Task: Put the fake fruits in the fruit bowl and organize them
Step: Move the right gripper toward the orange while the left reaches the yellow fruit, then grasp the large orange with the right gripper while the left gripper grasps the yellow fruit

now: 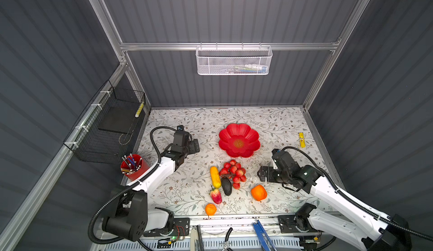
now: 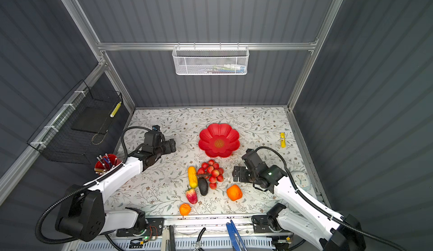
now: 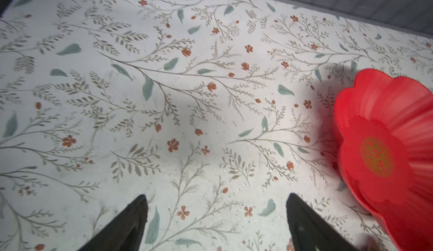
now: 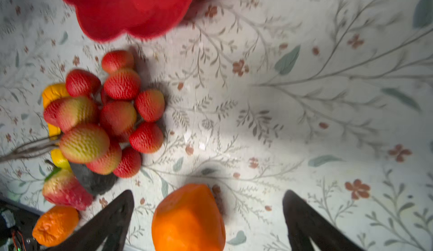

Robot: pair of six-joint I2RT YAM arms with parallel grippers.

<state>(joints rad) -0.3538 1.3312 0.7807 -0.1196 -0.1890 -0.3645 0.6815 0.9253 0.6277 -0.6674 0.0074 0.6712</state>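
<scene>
The tabletop [image 1: 182, 120] is wearing a pale cover with thin twigs, green leaves and tiny red flowers. Gray ribbed walls are standing on three sides, with shiny metal bars running along the corners. A white mesh basket [image 1: 234, 61] is hanging on the back wall, and a black wire basket [image 1: 110, 125] is hanging on the left wall. A red pen cup [image 1: 133, 167] is sitting by the left edge. A small yellow tube [image 1: 301, 140] is lying near the right edge.

The fruit bowl [image 1: 234, 129] is sitting in the middle, a bit nearer the back edge. All six fake fruits are lying on the tabletop between the bowl and the front edge. The red grape bunch [image 1: 234, 172] is lying closest to the bowl, with the yellow oblong fruit [image 1: 215, 177] touching its left side. The dark avocado [image 1: 226, 186] is resting against both of them. The strawberry [image 1: 216, 196] is lying just in front, and the small orange [image 1: 210, 209] is sitting right at the front edge. The blocky orange fruit [image 1: 259, 192] is sitting apart, toward the right.

The left claw [image 1: 196, 146] is hanging wide over bare tabletop left of the bowl, holding nothing. The right claw [image 1: 263, 173] is also spreading wide and holding nothing, close to the blocky orange fruit.
</scene>
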